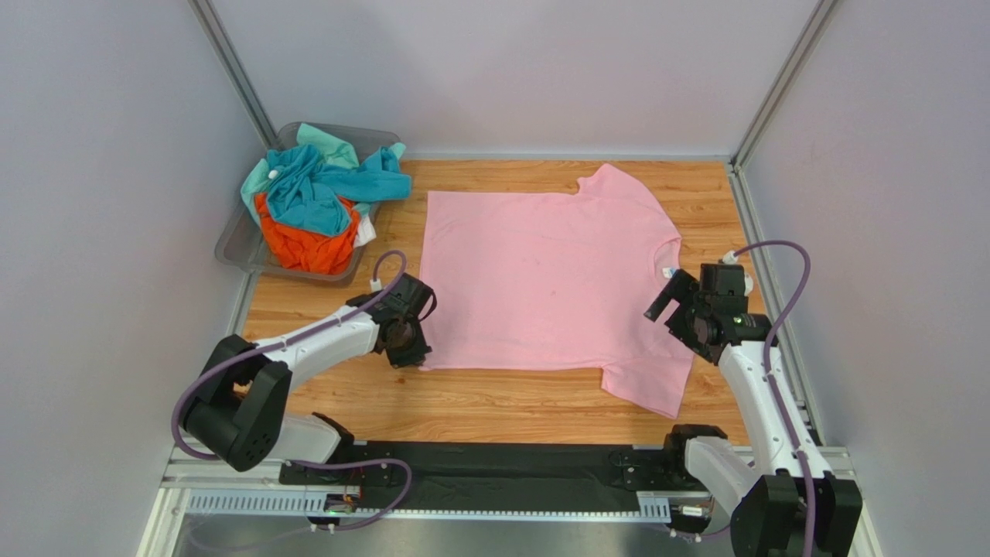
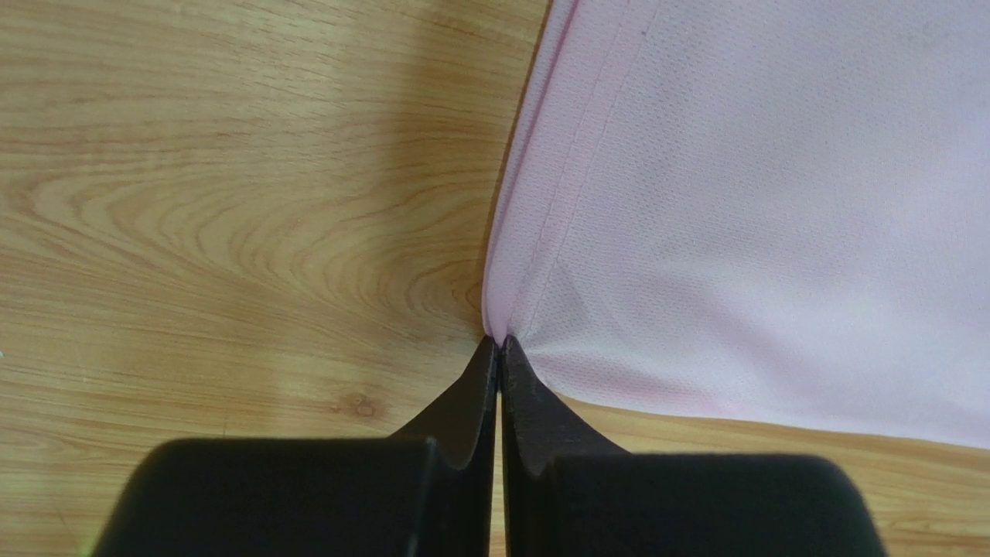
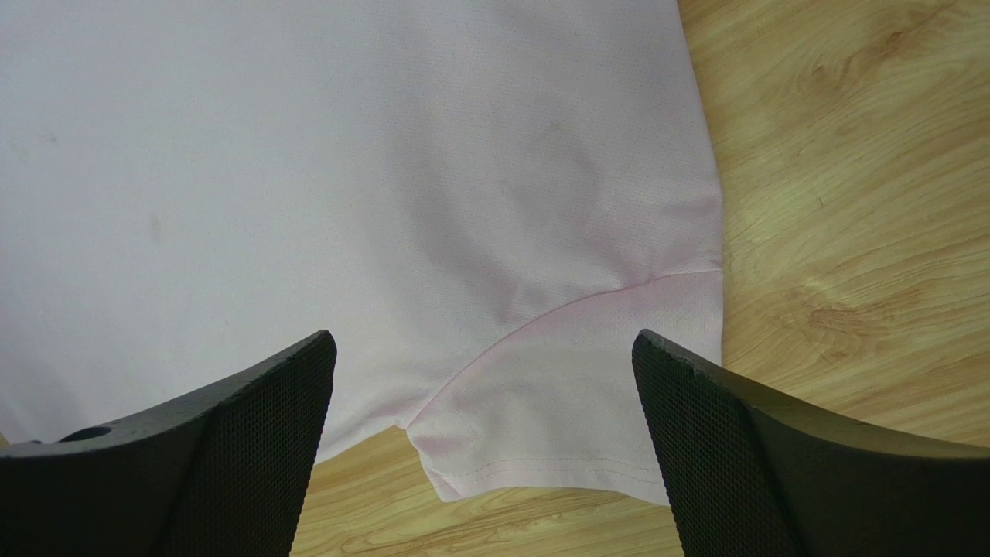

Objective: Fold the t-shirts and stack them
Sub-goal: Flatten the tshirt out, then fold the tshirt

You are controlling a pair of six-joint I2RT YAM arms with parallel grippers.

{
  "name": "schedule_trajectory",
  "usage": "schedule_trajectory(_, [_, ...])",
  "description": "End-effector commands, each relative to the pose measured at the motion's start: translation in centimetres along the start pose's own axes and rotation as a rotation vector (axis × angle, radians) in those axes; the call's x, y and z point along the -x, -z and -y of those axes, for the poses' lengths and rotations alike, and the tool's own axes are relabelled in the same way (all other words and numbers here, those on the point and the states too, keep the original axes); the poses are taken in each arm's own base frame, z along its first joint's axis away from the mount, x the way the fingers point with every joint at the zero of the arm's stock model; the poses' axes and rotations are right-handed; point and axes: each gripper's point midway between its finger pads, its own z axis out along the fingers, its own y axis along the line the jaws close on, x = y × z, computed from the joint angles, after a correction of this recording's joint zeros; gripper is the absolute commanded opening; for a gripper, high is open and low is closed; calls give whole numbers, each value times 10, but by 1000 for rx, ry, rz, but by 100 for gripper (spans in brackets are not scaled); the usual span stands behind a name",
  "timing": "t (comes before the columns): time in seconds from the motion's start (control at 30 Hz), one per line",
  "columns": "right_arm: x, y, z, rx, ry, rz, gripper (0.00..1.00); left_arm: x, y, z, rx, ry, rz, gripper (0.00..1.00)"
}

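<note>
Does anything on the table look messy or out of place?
Only the clear plastic bin at far left: teal and orange shirts heaped in it, teal spilling over the rim. The pink t-shirt lies flat.

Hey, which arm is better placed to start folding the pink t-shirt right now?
Left. The left hand is shut on the near hem corner of the pink t-shirt; the right hand hangs open above a sleeve, gripping nothing.
</note>
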Motion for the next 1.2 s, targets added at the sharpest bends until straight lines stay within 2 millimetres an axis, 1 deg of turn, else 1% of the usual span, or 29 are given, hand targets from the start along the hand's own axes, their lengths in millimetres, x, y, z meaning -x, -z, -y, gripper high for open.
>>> schedule_trajectory(0.0, [0, -1, 6, -22, 11, 11, 100, -7, -6, -1, 1, 1, -26, 0])
schedule_trajectory(0.03, [0, 0, 5, -20, 14, 11, 100, -5, -6, -1, -1, -3, -17, 0])
schedule_trajectory(0.1, [1, 3, 5, -23, 7, 15, 95, -1, -5, -4, 12, -9, 5, 0])
schedule_trajectory(0.13, [1, 5, 5, -28, -7, 12, 95, 2, -3, -5, 15, -8, 16, 0])
schedule_trajectory(0.17, [-3, 10, -2, 10, 1, -3, 95, 6, -3, -10, 30, -2, 26, 0])
schedule_trajectory(0.2, [-2, 13, -10, 42, 19, 1, 95, 8, -3, -14, 40, 2, 32, 0])
schedule_trajectory(0.23, [-9, 18, -24, 86, 72, -4, 95, 15, -2, -20, 51, 28, 41, 0])
schedule_trajectory(0.3, [-12, 24, -32, 74, 119, 14, 95, 19, -3, -28, 58, 32, 42, 0])
schedule_trajectory(0.33, [-22, 29, -41, 85, 174, 2, 95, 23, -2, -33, 61, 49, 52, 0])
schedule_trajectory(0.37, [-28, 28, -35, 34, 199, -2, 95, 26, -1, -36, 66, 46, 61, 0])
schedule_trajectory(0.4, [-35, 28, -37, 25, 197, -17, 95, 26, 0, -38, 67, 47, 64, 0])
schedule_trajectory(0.43, [-48, 29, -40, 30, 231, -43, 95, 29, 2, -38, 62, 51, 78, 0])
schedule_trajectory(0.5, [-66, 29, -36, 8, 221, -96, 93, 31, 4, -41, 66, 45, 89, 0])
schedule_trajectory(0.53, [-80, 31, -36, 13, 254, -131, 92, 32, 6, -40, 58, 48, 96, 0])
schedule_trajectory(0.63, [-109, 39, -25, -5, 291, -208, 89, 30, 5, -38, 39, 46, 93, 0])
schedule_trajectory(0.67, [-119, 40, -12, -42, 310, -244, 89, 29, 5, -38, 36, 46, 88, 0])
schedule_trajectory(0.7, [-127, 42, -7, -59, 308, -259, 88, 28, 4, -38, 37, 45, 85, 0])
schedule_trajectory(0.73, [-132, 44, 2, -80, 320, -278, 88, 28, 4, -37, 32, 44, 82, 0])
schedule_trajectory(0.77, [-142, 43, 11, -94, 324, -312, 87, 28, 4, -36, 27, 44, 82, 0])
schedule_trajectory(0.8, [-149, 42, 15, -94, 318, -332, 86, 27, 3, -36, 27, 44, 78, 0])
schedule_trajectory(0.83, [-154, 40, 13, -74, 307, -342, 85, 27, 3, -34, 20, 44, 77, 0])
schedule_trajectory(0.87, [-167, 37, 19, -74, 299, -389, 84, 27, 2, -34, 17, 44, 77, 0])
schedule_trajectory(0.9, [-171, 35, 18, -63, 291, -404, 83, 27, 2, -33, 15, 43, 75, 0])
schedule_trajectory(0.93, [-174, 32, 12, -37, 283, -408, 80, 27, 2, -32, 10, 41, 72, 0])
schedule_trajectory(1.0, [-177, 27, 15, -49, 283, -413, 79, 26, 2, -32, 8, 43, 69, 0])
schedule_trajectory(1.03, [-177, 24, 16, -58, 291, -410, 78, 26, 1, -32, 8, 43, 69, 0])
schedule_trajectory(1.17, [-174, 14, 22, -116, 312, -386, 76, 24, 2, -33, 7, 45, 66, 0])
